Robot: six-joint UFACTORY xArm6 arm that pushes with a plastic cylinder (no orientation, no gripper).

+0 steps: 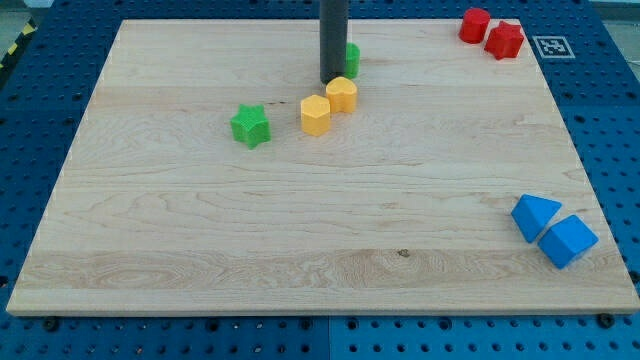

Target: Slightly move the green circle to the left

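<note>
- The rod comes straight down from the view's top edge, upright and dark grey; its upper part runs out of frame.
- My tip (331, 80) rests on the table (300, 250) in the upper middle of the board, at the left side of the green circle (352, 57).
- The green circle is mostly hidden behind the rod; only a sliver of it shows on the rod's right side, so I cannot tell whether the tip touches it or sits just beside it.
- There are no fingers on this arm, only the plain rod, so nothing is being gripped.
- A yellow block (342, 94) with a rounded top lies just below the tip, very near it, towards the view's bottom right.
- A second yellow block (315, 115), a hexagon-like shape, sits just beside the first, lower and to the left.
- A green star (250, 126) lies further left, apart from the yellow pair.
- Two red blocks sit near the view's top right corner: one red block (475, 24) and, touching or just beside it, a red star (505, 39).
- Two blue blocks lie close together at the lower right: a blue triangle (534, 216) and a blue block (567, 240), well apart from the tip.
</note>
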